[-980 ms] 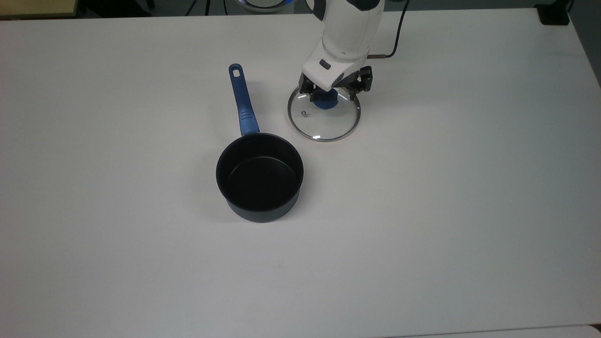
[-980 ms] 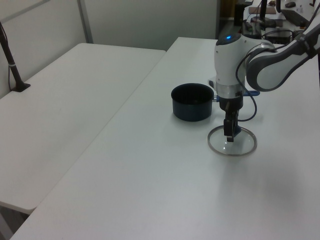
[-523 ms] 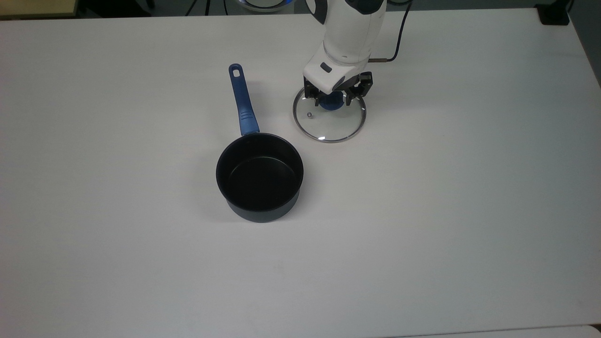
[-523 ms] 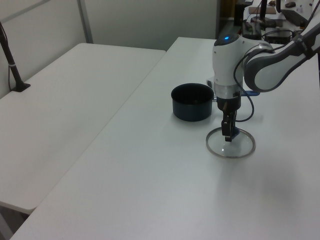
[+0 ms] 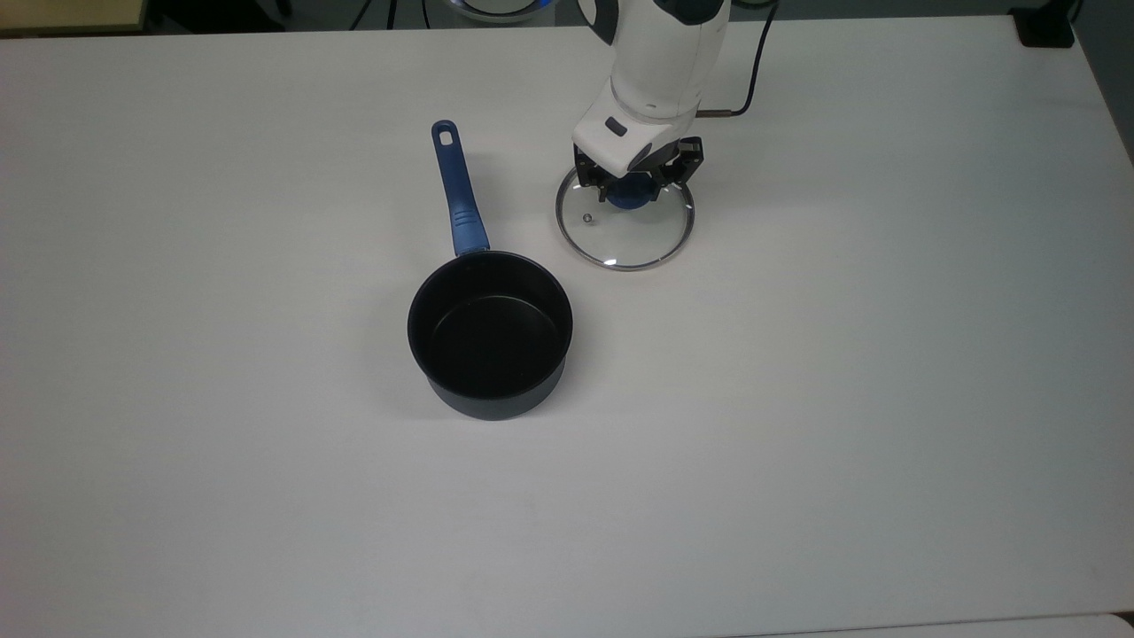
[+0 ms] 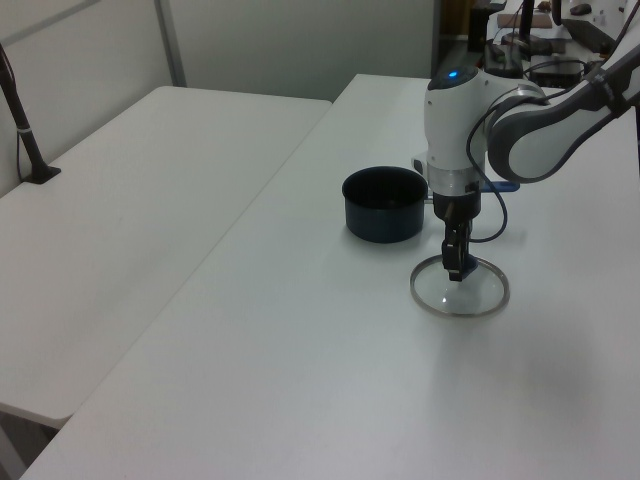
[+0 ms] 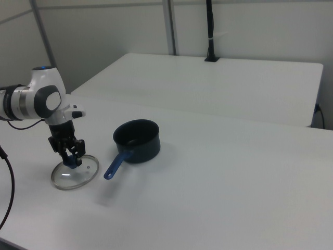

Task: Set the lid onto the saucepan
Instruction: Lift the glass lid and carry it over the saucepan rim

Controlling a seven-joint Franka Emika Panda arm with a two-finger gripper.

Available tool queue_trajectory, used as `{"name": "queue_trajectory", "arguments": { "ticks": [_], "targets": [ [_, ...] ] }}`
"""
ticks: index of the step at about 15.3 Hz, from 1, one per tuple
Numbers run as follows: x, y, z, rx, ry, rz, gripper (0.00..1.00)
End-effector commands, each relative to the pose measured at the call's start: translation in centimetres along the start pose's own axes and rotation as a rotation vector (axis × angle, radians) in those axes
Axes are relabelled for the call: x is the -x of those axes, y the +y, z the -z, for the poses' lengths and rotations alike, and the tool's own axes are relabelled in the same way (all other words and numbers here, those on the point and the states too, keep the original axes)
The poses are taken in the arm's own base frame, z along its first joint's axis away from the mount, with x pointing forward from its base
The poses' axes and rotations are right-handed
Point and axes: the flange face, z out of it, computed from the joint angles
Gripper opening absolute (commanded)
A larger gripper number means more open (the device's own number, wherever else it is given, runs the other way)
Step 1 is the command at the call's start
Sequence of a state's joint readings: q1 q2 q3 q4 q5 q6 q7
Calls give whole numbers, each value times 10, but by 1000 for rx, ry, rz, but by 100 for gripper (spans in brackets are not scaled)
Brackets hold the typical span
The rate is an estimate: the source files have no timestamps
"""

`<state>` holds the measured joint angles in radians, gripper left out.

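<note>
sitting flat on the table (image 5: 797, 399), the lid (image 5: 625, 232) has the gripper (image 5: 629, 189) straddling its blue knob, fingers parted; no lettering readable.

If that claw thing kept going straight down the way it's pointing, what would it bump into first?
The end effector points down at the lid, its fingers either side of the blue knob. It would likely meet the knob or the glass around it first.

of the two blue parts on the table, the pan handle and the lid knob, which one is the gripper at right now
The knob at the centre of the glass lid: the gripper stands right over it. The saucepan and its long blue handle lie apart, toward the top view's left, untouched.
</note>
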<state>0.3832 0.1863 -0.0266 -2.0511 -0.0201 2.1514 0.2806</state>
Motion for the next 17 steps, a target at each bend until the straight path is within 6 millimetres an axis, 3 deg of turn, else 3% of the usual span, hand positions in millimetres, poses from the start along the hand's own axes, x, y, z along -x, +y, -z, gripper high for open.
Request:
{"name": "queue_trajectory", "arguments": {
  "ticks": [1,6,10,14,17],
  "targets": [
    [5,9,47,19,14,-13,31],
    [13,41,105,-4,40,-53,32],
    [18,67,139,-20,57,-76,32],
    [-1,78,147,-22,74,-107,32],
    [-27,103,154,-44,86,-169,32]
  ]
}}
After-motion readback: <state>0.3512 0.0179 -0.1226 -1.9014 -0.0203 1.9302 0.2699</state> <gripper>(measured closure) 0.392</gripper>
